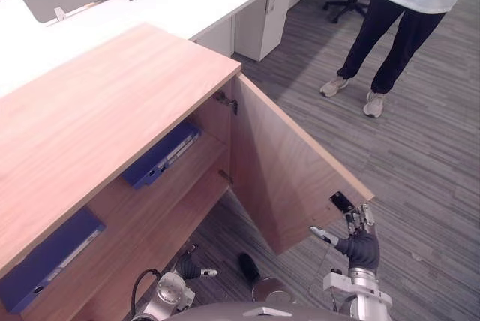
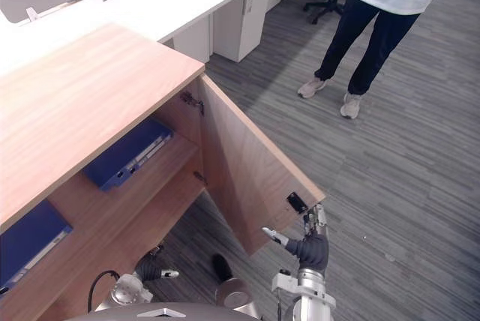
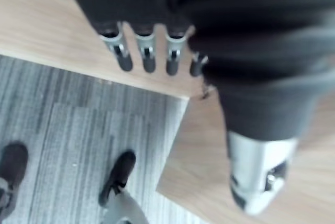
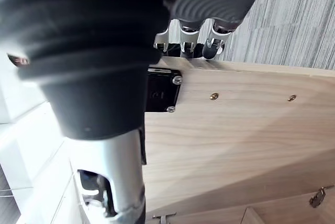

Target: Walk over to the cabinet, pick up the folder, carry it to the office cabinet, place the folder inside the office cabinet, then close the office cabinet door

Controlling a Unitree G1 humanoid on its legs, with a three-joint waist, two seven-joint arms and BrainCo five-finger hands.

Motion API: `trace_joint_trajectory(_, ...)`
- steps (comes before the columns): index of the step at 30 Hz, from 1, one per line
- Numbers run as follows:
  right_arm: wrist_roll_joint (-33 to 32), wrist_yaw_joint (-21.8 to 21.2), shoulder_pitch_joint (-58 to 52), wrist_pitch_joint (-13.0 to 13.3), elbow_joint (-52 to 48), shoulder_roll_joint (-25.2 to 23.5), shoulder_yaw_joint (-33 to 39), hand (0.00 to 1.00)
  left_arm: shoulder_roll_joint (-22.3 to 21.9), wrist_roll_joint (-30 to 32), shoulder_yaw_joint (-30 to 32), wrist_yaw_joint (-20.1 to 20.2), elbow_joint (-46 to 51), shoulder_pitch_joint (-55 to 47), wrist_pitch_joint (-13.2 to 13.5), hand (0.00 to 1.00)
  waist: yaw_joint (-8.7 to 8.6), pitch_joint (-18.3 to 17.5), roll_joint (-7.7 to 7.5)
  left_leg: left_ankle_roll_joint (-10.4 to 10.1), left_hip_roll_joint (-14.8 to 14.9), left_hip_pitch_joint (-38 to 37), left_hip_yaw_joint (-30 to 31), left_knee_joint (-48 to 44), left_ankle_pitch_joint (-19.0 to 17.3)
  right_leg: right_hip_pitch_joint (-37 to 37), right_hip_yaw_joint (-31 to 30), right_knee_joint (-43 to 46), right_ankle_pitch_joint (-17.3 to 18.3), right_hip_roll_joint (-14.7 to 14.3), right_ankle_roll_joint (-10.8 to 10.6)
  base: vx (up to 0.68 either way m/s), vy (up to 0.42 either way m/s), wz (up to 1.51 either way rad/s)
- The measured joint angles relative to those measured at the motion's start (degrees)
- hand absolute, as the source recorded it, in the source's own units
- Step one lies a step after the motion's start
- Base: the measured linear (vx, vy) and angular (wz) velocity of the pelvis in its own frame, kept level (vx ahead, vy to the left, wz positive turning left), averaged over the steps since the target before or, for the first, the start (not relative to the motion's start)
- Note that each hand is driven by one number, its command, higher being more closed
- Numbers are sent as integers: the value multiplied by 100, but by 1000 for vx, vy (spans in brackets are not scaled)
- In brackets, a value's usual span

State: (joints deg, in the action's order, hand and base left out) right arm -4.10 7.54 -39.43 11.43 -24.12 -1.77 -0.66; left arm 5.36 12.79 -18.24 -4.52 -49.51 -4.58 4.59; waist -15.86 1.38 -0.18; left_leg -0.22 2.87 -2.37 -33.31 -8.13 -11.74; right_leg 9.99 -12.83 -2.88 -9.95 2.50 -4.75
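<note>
Wooden door open, blue folder shelved

The blue folder lies flat on the shelf inside the office cabinet, near the hinge side. The right hand rests straight fingers against the door's free edge, thumb spread, gripping nothing. The left hand hangs relaxed and empty.

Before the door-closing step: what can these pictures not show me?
Nearer blue folder: left eye view, end cut off by picture edge, part under wooden cabinet top.
Right hand at wooden door: right wrist view, its dark cover and door edge hide the contact.
Person: eye views, upper body cut off.
</note>
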Motion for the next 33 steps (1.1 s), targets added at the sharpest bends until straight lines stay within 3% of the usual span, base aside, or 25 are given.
trace_joint_trajectory(6, -14, -332, -119, 7, -251, 9, -193, 0, 347, 560, 88, 161, -267, -326, 86, 0, 59, -33, -201, 29, -20, -73, 12, -80, -44, -9, 1, 230, 135, 7, 5, -32, -15, 2)
trace_joint_trajectory(14, -181, -599, 144, 22, -377, 27, -208, 0, 426, 654, 192, 160, -349, -343, 53, 0, 163, -68, -409, 36, -31, -70, 181, -97, -48, -102, 160, 272, 214, 60, 45, -2, -12, 10)
trace_joint_trajectory(18, -372, -704, 372, 37, 22, 90, -264, 0, 426, 647, 197, 174, -348, -265, 61, 0, 270, -68, -490, 37, -26, -72, 374, -91, -46, -155, 375, 381, 335, 95, 47, 22, -16, 26)
trace_joint_trajectory(25, -916, -1083, 406, 215, 280, 229, -614, 0, 455, 624, 249, 245, -411, -164, 61, 0, 307, -111, -568, 103, -47, -84, 570, -73, -15, -287, 574, 363, 390, 121, 129, 9, -13, 13)
trace_joint_trajectory(33, -960, -1072, 869, 116, 509, 328, -1024, 0, 451, 596, 245, 281, -403, -104, 61, 0, 475, -114, -575, 106, -70, -62, 698, -51, 19, -321, 707, 374, 408, 193, 163, -30, -28, 10)
